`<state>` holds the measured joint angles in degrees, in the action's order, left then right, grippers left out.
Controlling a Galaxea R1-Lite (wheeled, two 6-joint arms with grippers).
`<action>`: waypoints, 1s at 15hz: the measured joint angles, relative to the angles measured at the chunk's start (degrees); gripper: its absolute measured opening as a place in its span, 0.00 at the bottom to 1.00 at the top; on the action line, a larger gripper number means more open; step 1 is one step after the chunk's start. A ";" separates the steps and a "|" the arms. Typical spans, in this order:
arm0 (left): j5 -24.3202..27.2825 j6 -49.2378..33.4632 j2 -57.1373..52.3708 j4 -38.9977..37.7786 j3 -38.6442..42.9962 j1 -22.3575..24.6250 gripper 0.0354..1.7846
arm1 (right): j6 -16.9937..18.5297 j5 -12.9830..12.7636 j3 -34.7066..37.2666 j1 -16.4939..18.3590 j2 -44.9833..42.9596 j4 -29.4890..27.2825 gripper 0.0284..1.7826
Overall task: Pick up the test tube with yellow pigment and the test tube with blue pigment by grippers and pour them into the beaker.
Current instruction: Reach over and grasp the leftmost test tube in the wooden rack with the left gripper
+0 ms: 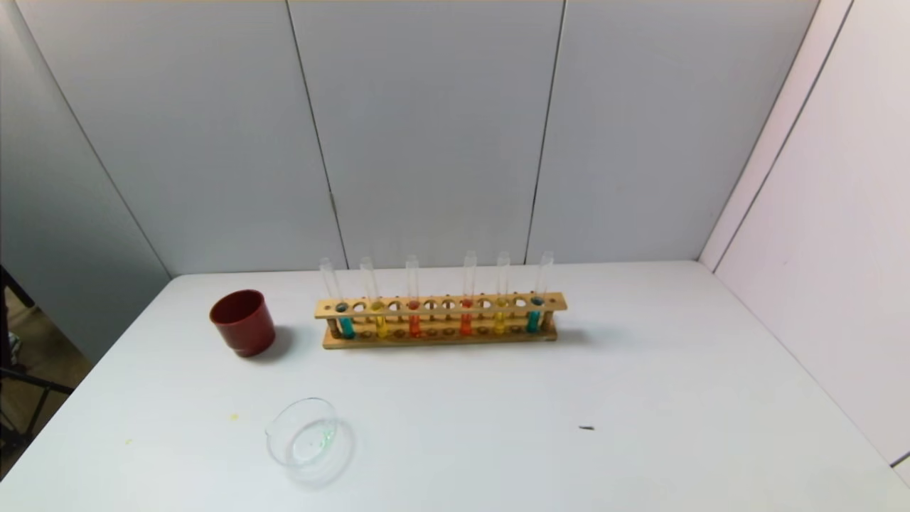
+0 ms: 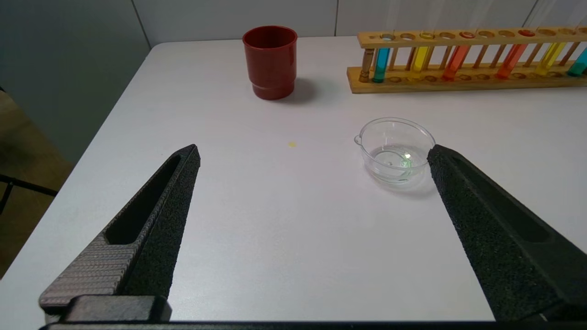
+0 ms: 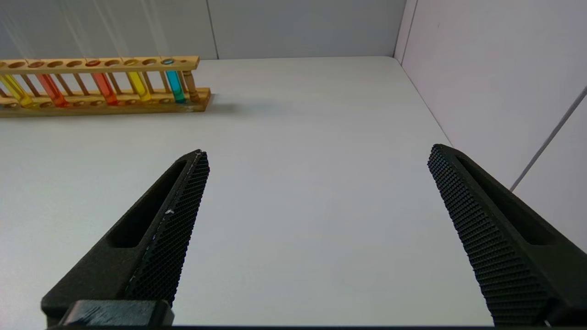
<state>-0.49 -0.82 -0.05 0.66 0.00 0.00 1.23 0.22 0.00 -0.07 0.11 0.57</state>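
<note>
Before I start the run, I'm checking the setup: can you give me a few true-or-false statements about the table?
1. Six tubes stand in the rack. True.
2. The beaker sits behind the rack. False: it sits in front, nearer the robot.
3. The left gripper holds a tube. False: its fingers are open and empty.
4. The red cup stands left of the rack. True.
5. The right gripper is open. True.

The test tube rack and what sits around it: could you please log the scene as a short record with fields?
rack: wooden rack, upright at the table's back
tubes: six; blue, yellow, red, red, yellow, blue
beaker: clear beaker, near the front, left of centre
cup: red cup, left of the rack
left gripper: open, empty
right gripper: open, empty
</note>
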 joint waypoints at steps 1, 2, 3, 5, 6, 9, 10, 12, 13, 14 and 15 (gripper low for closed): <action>0.02 0.07 0.00 0.00 0.00 0.00 0.98 | -0.02 0.00 0.00 0.00 0.00 0.02 0.98; 0.00 0.07 0.00 -0.02 0.00 0.00 0.98 | -0.02 0.02 0.00 0.00 0.00 0.02 0.98; 0.02 0.22 0.00 -0.06 0.00 0.00 0.98 | -0.02 0.00 0.00 0.00 0.00 0.02 0.98; 0.39 1.85 0.00 0.27 -0.63 0.00 0.98 | -0.02 0.00 0.00 0.02 0.00 0.02 0.98; 1.37 2.18 0.16 0.79 -2.39 0.00 0.98 | -0.02 0.00 0.00 0.02 0.00 0.02 0.98; 6.08 2.39 4.10 5.23 -10.25 0.00 0.98 | 0.00 0.02 0.00 0.00 -0.01 0.02 0.98; 7.01 2.44 6.46 6.50 -12.84 0.00 0.98 | 0.00 0.00 0.00 0.00 0.00 0.02 0.98; 7.81 2.71 12.50 7.55 -17.88 0.00 0.98 | -0.02 0.02 0.00 0.00 0.00 0.02 0.98; 8.34 2.82 15.70 7.52 -20.07 0.00 0.98 | -0.02 0.02 0.00 0.00 0.00 0.02 0.98; 9.39 2.83 19.01 6.94 -21.82 -0.05 0.98 | -0.02 0.02 0.00 0.00 0.00 0.02 0.98; 10.85 2.90 22.54 5.51 -23.50 -0.05 0.98 | 0.00 0.00 0.00 0.00 0.00 0.02 0.98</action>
<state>10.36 2.08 22.49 6.17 -23.50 -0.05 1.23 0.22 0.00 -0.07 0.11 0.60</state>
